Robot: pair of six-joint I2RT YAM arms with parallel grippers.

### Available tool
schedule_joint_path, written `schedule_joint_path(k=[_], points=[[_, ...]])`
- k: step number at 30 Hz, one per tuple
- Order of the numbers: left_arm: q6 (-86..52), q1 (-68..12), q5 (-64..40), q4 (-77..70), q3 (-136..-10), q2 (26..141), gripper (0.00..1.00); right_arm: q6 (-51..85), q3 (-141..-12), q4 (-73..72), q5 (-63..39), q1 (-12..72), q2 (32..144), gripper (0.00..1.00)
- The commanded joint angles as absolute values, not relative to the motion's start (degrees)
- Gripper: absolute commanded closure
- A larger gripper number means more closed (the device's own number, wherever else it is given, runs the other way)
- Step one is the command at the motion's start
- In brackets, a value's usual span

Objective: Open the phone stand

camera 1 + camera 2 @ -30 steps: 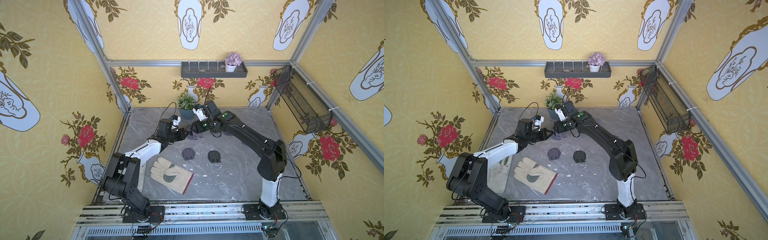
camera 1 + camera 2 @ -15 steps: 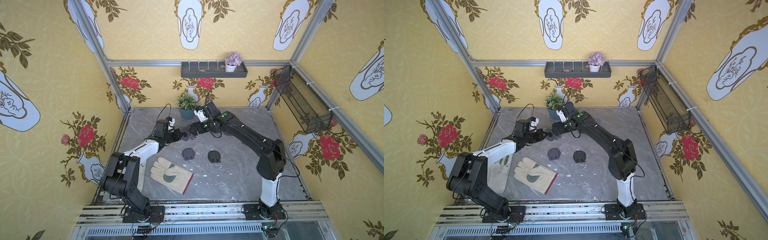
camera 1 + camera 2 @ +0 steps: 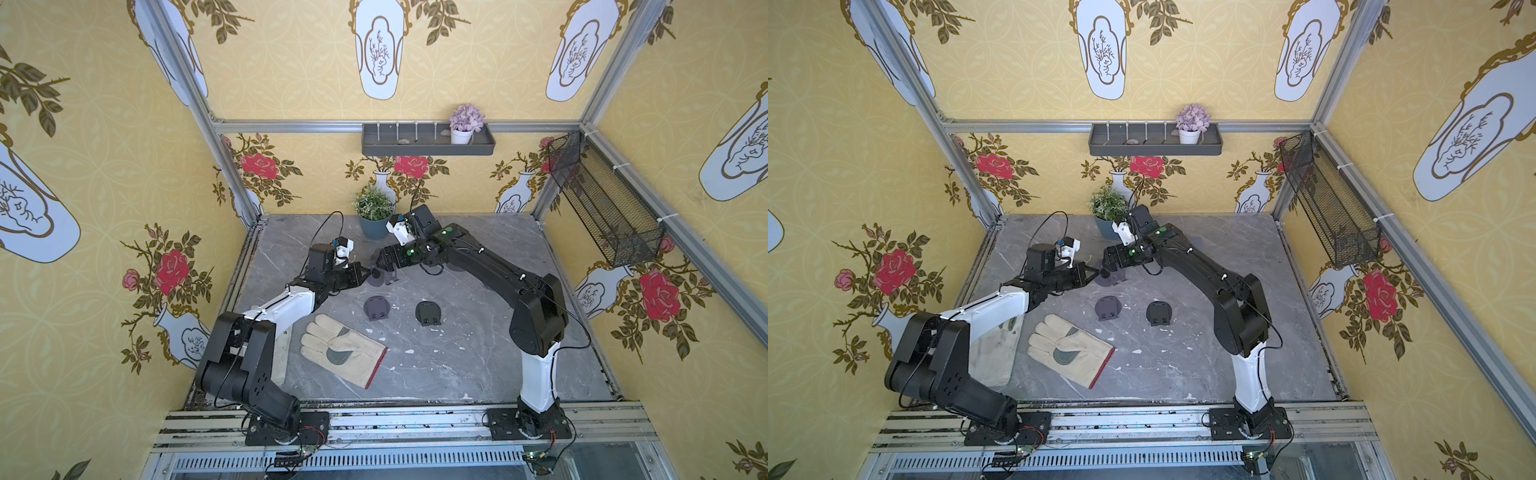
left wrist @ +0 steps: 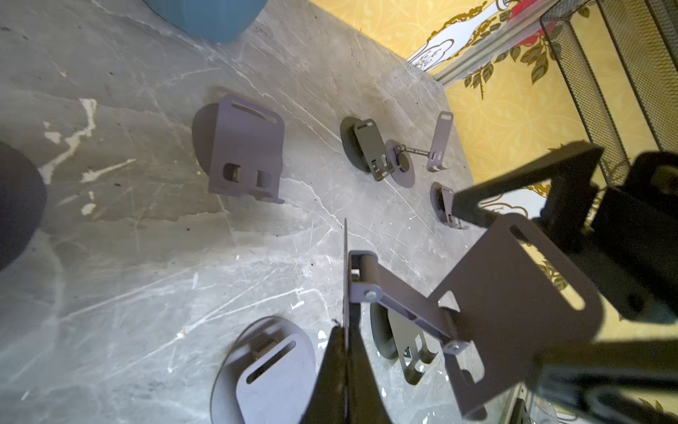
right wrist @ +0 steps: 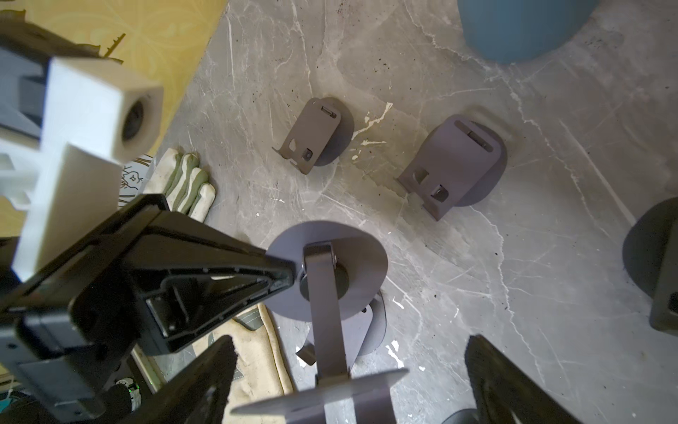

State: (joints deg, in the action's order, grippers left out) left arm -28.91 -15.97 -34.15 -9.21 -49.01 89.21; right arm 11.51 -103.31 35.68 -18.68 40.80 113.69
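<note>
A grey metal phone stand [image 3: 383, 277] hangs above the table at the back, between both grippers, also seen in a top view [image 3: 1113, 276]. Its arm [image 4: 400, 304] is swung out from the round base [image 5: 352, 257], and its cradle plate [image 4: 513, 293] stands angled at the arm's end. My left gripper [image 4: 345, 330] is shut on the base's thin edge. My right gripper [image 5: 352, 385] is open wide, its fingers [image 5: 205, 378] on either side of the cradle plate and apart from it.
Two folded stands [image 3: 376, 308] [image 3: 428, 311] lie just in front of the held one, and several more lie under the right arm [image 4: 367, 147]. A work glove [image 3: 340, 349] lies front left. A blue plant pot [image 3: 374, 226] stands behind the grippers.
My right gripper's jaws have spread wide. The left gripper still holds the base, and both arms have hardly shifted.
</note>
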Motion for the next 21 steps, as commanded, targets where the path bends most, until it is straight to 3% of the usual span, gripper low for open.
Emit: schedule_joint_path(k=[1,8,15,18,21], points=[[-30.44,-15.39,-39.75,-15.9,-46.93,88.52,1.0,12.14,-102.7,32.85,-21.47,40.34,113.37,0.02],[-34.68,-14.24,-43.03,-23.01,-44.21,88.1,1.0,11.87,-101.34,32.82,-22.63,40.44,112.6,0.03],[-36.57,-14.24,-42.93,-24.67,-44.78,88.99,1.0,10.81,-101.78,33.9,-22.34,40.87,112.76,0.11],[-37.35,-14.3,-43.07,-25.58,-44.99,89.43,1.0,10.38,-101.95,34.05,-22.32,40.95,112.86,0.22],[-37.53,-14.28,-42.98,-25.82,-45.0,89.47,1.0,10.21,-102.43,34.33,-21.59,41.22,113.05,0.41]])
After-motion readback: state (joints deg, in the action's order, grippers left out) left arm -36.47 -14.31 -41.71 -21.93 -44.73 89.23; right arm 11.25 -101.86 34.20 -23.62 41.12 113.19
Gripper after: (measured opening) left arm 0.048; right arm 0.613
